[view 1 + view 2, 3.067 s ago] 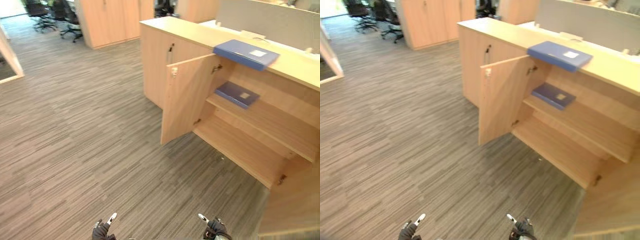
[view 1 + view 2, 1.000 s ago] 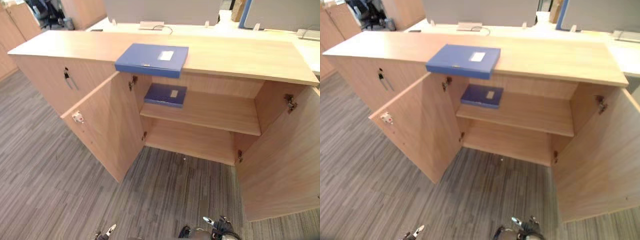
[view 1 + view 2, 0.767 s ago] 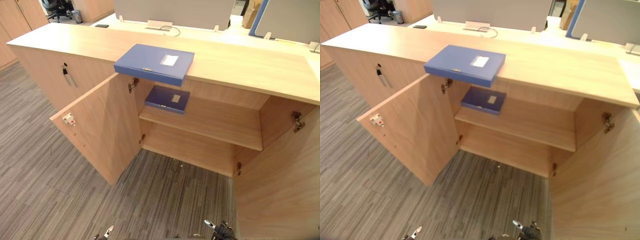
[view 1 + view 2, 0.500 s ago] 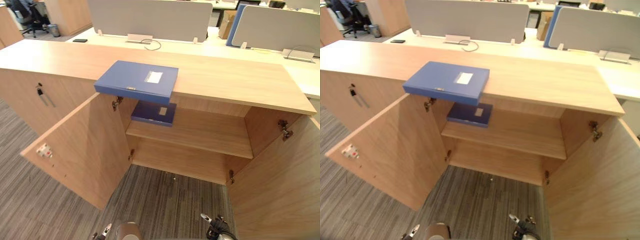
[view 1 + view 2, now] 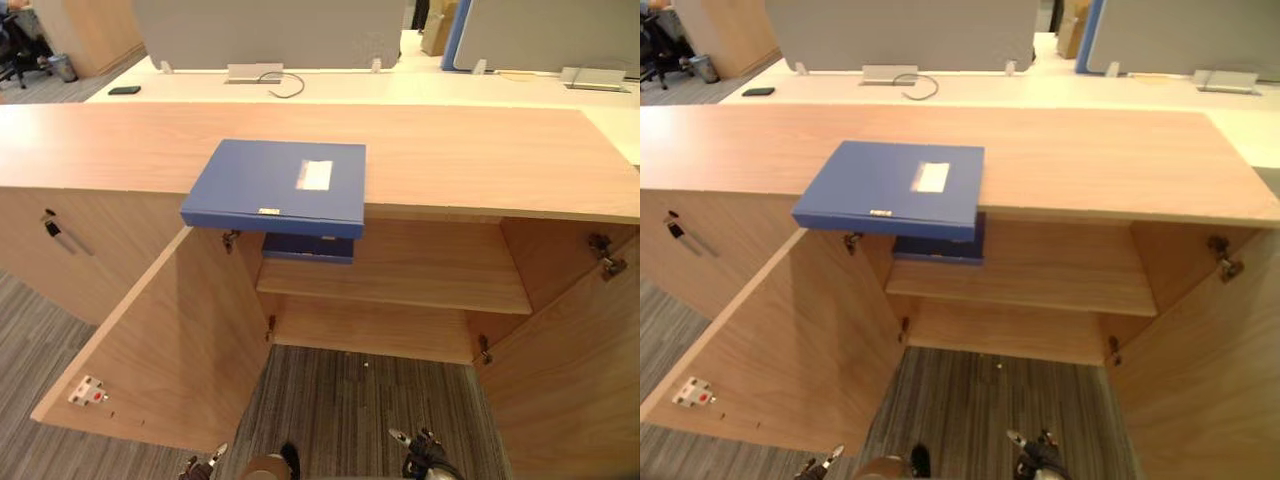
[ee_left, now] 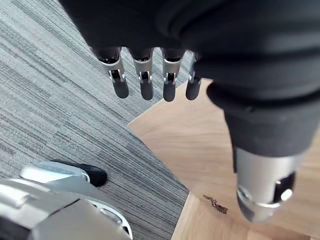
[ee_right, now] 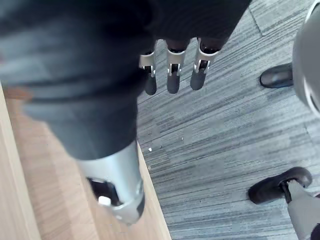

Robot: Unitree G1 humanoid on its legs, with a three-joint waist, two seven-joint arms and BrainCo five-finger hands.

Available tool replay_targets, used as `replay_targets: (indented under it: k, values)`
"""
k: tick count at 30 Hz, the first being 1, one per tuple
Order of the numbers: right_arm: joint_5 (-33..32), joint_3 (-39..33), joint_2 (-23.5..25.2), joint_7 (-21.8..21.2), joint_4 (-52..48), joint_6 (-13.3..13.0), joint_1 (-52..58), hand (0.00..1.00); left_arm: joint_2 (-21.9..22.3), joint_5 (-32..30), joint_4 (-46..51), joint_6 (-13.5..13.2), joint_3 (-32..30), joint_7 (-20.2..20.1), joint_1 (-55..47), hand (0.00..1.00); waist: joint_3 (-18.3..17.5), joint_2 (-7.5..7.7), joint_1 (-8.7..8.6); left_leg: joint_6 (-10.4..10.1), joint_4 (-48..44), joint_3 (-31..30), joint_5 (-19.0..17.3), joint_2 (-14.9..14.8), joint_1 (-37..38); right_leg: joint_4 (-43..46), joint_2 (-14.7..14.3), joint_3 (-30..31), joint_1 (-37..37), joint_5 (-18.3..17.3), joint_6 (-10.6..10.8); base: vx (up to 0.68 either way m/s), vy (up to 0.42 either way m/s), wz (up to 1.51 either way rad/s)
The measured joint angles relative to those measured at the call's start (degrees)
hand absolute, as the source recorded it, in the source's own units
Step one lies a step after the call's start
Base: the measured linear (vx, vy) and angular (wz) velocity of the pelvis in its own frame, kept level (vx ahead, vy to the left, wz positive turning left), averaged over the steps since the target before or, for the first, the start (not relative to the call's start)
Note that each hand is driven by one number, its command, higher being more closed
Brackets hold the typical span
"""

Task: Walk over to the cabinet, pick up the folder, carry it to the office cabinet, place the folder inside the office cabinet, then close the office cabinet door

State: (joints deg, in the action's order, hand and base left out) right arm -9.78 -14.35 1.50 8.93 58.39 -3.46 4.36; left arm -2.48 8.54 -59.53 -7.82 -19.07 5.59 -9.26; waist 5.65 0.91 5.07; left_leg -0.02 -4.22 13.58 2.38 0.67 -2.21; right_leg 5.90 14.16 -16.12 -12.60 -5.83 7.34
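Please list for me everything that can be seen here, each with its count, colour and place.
folder: 1, blue, flat on the cabinet top, overhanging the front edge
second folder: 1, darker blue, on the upper shelf inside, left part
cabinet: 1, light wood, straight ahead; left door and right door both open
phone: 1, dark, on the white desk behind
partition screens: 2, grey, behind the desk
carpet: grey, striped, floor
left hand: silver fingers straight, low over the carpet, holding nothing
right hand: the same, by the right door
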Motion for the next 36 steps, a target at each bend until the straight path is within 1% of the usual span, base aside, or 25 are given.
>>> replay_targets:
  k: [2,3,4,5,6,7,8,9,10,11,12,13,14,15,17,18,21,22,24,26,28,30,31,33,36]
  values:
    - [0.2,0.0,-1.1,0.0,0.0,0.1,0.5,0.0,0.0,0.1,-0.1,0.0,1.1,0.0,-0.1,0.0,0.0,-0.32,-0.15,0.0,2.9,0.1,0.5,0.9,1.4,2.5,0.9,0.7,1.7,0.0,0.0,-0.01,0.124,-0.3]
    - [1.2,0.0,-1.9,-0.1,-0.1,0.3,0.5,0.0,0.1,0.2,-0.1,0.0,2.6,-0.3,-0.3,0.0,-0.2,-1.37,-0.12,0.1,5.1,0.0,0.4,1.5,2.7,6.9,1.8,1.4,4.3,-0.1,0.0,-0.01,0.205,-0.47]
    - [1.6,0.0,-2.1,-0.2,-0.2,0.3,0.5,0.0,0.1,0.3,0.0,0.0,3.7,-0.5,-0.5,0.0,-0.4,-1.86,-0.16,0.1,6.1,0.0,0.3,1.7,3.4,9.8,2.3,1.9,5.9,-0.1,0.0,0.01,0.228,-0.56]
    - [2.0,0.3,-2.5,-0.5,-0.7,0.3,0.4,0.0,-0.5,1.0,0.3,-0.2,6.1,-0.8,-0.9,0.0,-0.4,-2.38,-0.71,0.2,7.0,0.0,0.3,2.4,4.5,16.0,3.7,2.3,8.8,-0.2,0.0,0.01,0.201,-0.34]
    - [2.0,0.5,-2.6,-0.7,-1.8,0.4,0.6,0.0,-1.5,2.4,1.8,-0.3,9.1,-1.4,-1.4,0.0,-0.3,-2.34,-1.52,0.6,7.2,0.0,0.0,3.2,5.3,21.4,5.5,2.1,11.0,-0.3,-0.1,0.01,0.193,-0.19]
    - [2.0,0.7,-2.6,-0.7,-2.4,0.4,0.8,0.0,-1.9,3.2,3.2,-0.3,10.9,-1.8,-1.7,0.0,-0.3,-2.14,-1.84,0.7,7.3,0.0,-0.1,3.7,5.4,23.6,6.4,2.1,12.1,-0.2,-0.2,-0.01,0.165,0.04]
    - [2.0,1.2,-2.5,-1.0,-3.4,0.3,1.2,0.0,-2.8,6.0,7.7,-0.7,14.8,-3.0,-2.8,0.0,-0.3,-1.98,-2.33,0.9,7.9,0.0,-0.2,4.5,5.6,27.4,7.9,2.1,14.1,-0.7,-0.2,0.02,0.124,0.12]
    - [2.0,2.5,-2.7,-1.3,-4.4,0.3,1.6,0.0,-3.4,8.5,12.3,-1.0,18.6,-4.5,-3.6,0.0,-0.3,-2.02,-2.72,0.9,8.0,-0.1,-0.2,4.5,5.6,28.0,7.6,2.3,15.1,-1.6,0.2,0.04,0.095,0.14]
    - [2.0,2.9,-2.8,-1.5,-4.5,0.3,1.8,0.0,-3.5,9.9,14.3,-1.3,20.3,-5.7,-4.0,0.0,-0.2,-2.01,-2.85,0.9,8.0,-0.4,-0.2,4.5,5.3,27.4,7.0,2.5,15.5,-2.2,0.8,0.06,0.039,0.16]
    - [2.0,3.3,-2.8,-2.1,-4.7,0.3,1.7,0.0,-3.5,12.0,17.6,-1.6,23.3,-7.9,-4.1,0.0,0.1,-1.67,-3.09,0.9,8.0,-1.0,-0.2,4.4,5.2,24.6,5.0,3.8,15.6,-3.6,0.7,0.04,-0.009,0.17]
    - [2.0,3.5,-2.8,-2.2,-4.6,0.3,1.8,0.0,-3.8,13.4,19.9,-1.5,25.2,-9.1,-4.3,0.0,0.2,-1.67,-3.39,0.8,8.0,-1.3,-0.1,4.3,5.1,21.7,3.2,4.8,15.5,-3.7,0.6,0.05,-0.055,0.2]
    - [2.0,4.4,-2.9,-2.3,-4.6,0.4,1.9,0.0,-3.7,14.7,22.5,-1.5,27.0,-10.4,-4.7,0.0,-0.1,-0.96,-3.67,0.7,8.0,-1.3,0.0,4.4,5.1,18.8,2.1,5.0,15.0,-3.5,0.2,0.06,-0.073,0.07]
    - [2.0,4.9,-3.0,-2.6,-4.2,0.4,2.2,0.0,-3.5,16.1,26.4,-1.5,29.0,-11.9,-6.1,0.0,-0.5,-0.71,-3.73,0.4,7.9,-1.3,0.4,4.3,5.1,14.8,1.5,4.5,13.1,-3.6,0.1,0.09,-0.089,-0.06]
    - [2.0,5.1,-3.0,-2.7,-4.1,0.5,2.2,0.0,-3.6,16.5,28.8,-1.5,29.7,-12.4,-6.7,0.0,-0.6,-0.64,-3.7,0.4,8.0,-1.2,0.6,4.2,5.0,12.5,0.8,4.3,12.2,-3.7,0.0,0.11,-0.105,-0.16]
    - [2.8,7.1,-3.1,-3.2,-4.2,0.9,2.1,0.0,-4.8,17.9,36.9,-1.5,31.5,-14.5,-7.0,0.0,-0.5,-0.47,-3.72,1.5,8.0,-1.3,1.7,3.6,3.9,6.4,-0.7,3.5,10.2,-3.6,0.0,0.1,-0.147,-0.05]
    - [3.2,7.2,-3.1,-3.2,-4.2,1.0,2.1,0.0,-5.3,18.3,38.8,-1.5,31.8,-14.8,-7.0,0.0,-0.5,-0.49,-3.86,1.5,8.1,-1.5,1.8,3.2,3.9,6.0,-1.1,3.3,9.8,-3.6,0.0,0.09,-0.166,0.07]
    - [4.3,8.3,-3.1,-3.9,-4.2,1.1,2.7,0.0,-10.5,20.1,49.6,-1.8,35.5,-17.5,-6.7,0.0,-1.5,0.5,-3.84,0.8,9.2,-2.2,2.0,1.5,5.5,2.4,-3.4,2.0,6.7,-3.2,-0.6,0.11,-0.186,0.06]
    - [4.3,8.6,-3.2,-3.9,-4.3,1.1,2.7,0.0,-11.0,20.2,50.6,-1.9,35.9,-17.5,-6.7,0.0,-1.5,0.51,-3.84,0.7,9.2,-2.2,2.0,1.4,5.5,2.2,-3.5,2.0,6.7,-3.1,-0.6,0.09,-0.138,-0.01]
    - [4.4,9.5,-3.6,-4.6,-4.4,1.0,1.9,0.0,-15.7,21.5,57.6,-2.3,39.6,-19.8,-6.1,0.0,-1.6,0.37,-4.02,0.4,9.2,-2.2,1.9,0.6,5.8,0.8,-4.5,2.0,5.3,-2.7,-1.0,0.08,-0.113,-0.01]
    - [4.5,9.5,-3.7,-5.1,-4.4,1.0,1.7,0.0,-19.1,22.6,61.2,-2.3,42.1,-21.4,-5.8,0.0,-1.7,0.31,-4.01,0.3,9.2,-2.3,1.9,0.3,6.5,0.4,-4.9,2.0,4.4,-2.4,-1.1,0.03,-0.068,-0.01]
    - [4.5,9.5,-3.7,-5.6,-4.2,1.0,1.5,0.0,-24.2,24.4,66.0,-2.3,44.6,-23.6,-5.4,0.0,-1.8,0.24,-4.1,0.2,9.2,-2.5,1.9,-0.1,7.4,0.1,-5.3,2.1,3.5,-1.9,-1.6,-0.01,-0.034,0.01]
    - [4.6,9.5,-4.2,-6.5,-3.9,1.0,1.0,0.0,-31.4,27.9,71.9,-2.3,47.0,-26.4,-4.8,0.0,-2.2,0.06,-4.38,0.1,9.2,-3.0,2.0,-0.6,7.3,-1.1,-5.9,2.1,3.4,-0.8,-2.2,-0.06,-0.015,0.02]
    - [4.7,9.5,-4.4,-6.7,-3.5,1.0,0.7,0.0,-33.0,28.7,73.0,-2.3,47.5,-26.9,-4.5,0.0,-2.3,0.01,-4.4,0.0,9.2,-3.1,2.0,-0.7,7.3,-1.3,-6.0,2.1,3.4,-0.5,-2.3,-0.07,-0.004,-0.03]
    - [5.9,9.4,-5.2,-7.3,-1.6,0.9,-0.1,0.0,-39.4,31.8,75.9,-1.6,49.1,-29.2,-2.6,0.0,-2.4,-0.05,-4.5,-0.2,9.2,-3.4,2.1,-0.7,7.0,-1.6,-6.0,2.2,3.4,-0.2,-2.4,-0.1,0.013,0.01]
    - [6.8,9.4,-6.1,-7.8,0.4,1.0,0.0,0.0,-45.8,36.8,78.8,-0.5,49.9,-32.3,0.6,0.0,-2.8,-0.25,-4.62,-0.5,9.4,-4.1,2.6,-0.8,6.1,-1.7,-6.0,2.7,3.8,0.3,-3.2,-0.13,0.035,0.09]
